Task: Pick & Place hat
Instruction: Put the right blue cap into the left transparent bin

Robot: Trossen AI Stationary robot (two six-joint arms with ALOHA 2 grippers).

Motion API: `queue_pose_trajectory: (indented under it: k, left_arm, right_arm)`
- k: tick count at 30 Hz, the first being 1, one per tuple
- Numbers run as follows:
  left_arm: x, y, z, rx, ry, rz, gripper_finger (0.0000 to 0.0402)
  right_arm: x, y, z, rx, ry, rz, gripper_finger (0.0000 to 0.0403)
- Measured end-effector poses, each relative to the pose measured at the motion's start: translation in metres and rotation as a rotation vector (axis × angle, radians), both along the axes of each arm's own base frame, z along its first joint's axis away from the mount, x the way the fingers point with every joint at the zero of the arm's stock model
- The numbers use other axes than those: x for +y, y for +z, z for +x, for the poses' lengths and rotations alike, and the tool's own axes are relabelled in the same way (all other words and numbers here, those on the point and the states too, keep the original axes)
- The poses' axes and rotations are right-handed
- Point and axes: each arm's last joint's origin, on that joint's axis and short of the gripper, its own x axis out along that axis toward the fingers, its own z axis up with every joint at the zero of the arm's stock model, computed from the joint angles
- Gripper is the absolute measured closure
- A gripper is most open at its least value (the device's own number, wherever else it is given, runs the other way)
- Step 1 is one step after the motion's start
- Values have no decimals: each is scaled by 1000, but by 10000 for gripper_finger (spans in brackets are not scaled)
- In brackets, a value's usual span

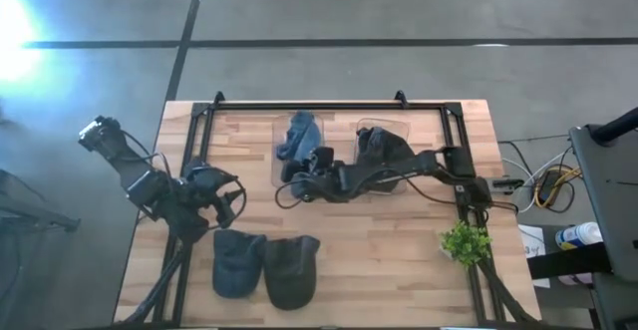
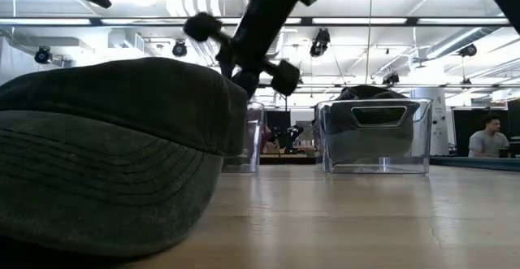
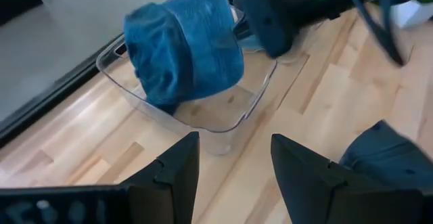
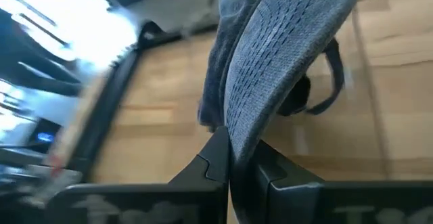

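A blue hat (image 1: pixel 300 134) sits over the left clear bin (image 1: pixel 284 175) at the table's far middle; it also shows in the left wrist view (image 3: pixel 184 45). My right gripper (image 1: pixel 307 163) reaches in from the table's right and is shut on it (image 4: pixel 230 149). A dark hat (image 1: pixel 383 146) lies in the right clear bin (image 2: pixel 374 135). A dark blue hat (image 1: pixel 237 262) and a dark green hat (image 1: pixel 291 270) rest on the table near the front edge. My left gripper (image 1: pixel 229 198) is open and empty at the table's left (image 3: pixel 233 143). My right gripper pinches the blue hat's stitched brim (image 4: pixel 252 126) at its edge between its two shut fingers (image 4: pixel 211 158). The arm comes from the table's right. The hat's crown (image 3: pixel 169 82) hangs down into the left bin; whether it touches the bin's floor I cannot tell.
A small green plant (image 1: pixel 466 242) stands at the table's right front. A black frame rail (image 1: pixel 329 104) runs along the far edge and down both sides. Cables (image 1: pixel 538 180) lie off the table's right. Bare wood lies between the bins and the two front hats.
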Motion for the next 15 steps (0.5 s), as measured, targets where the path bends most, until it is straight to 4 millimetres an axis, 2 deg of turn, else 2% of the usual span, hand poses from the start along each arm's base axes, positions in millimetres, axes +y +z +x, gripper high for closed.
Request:
queue_pose_trajectory:
  k: [7, 10, 15]
  left_arm:
    - [0, -12, 0, 19, 12, 7, 225]
    - [-2, -21, 3, 2, 32, -23, 225]
    - [-7, -39, 9, -30, 30, -62, 225]
  right_arm:
    - [-3, -15, 11, 76, 59, 135, 377]
    - [-1, -19, 12, 114, 99, 157, 345]
    - [-1, -11, 10, 144, 173, 192, 279]
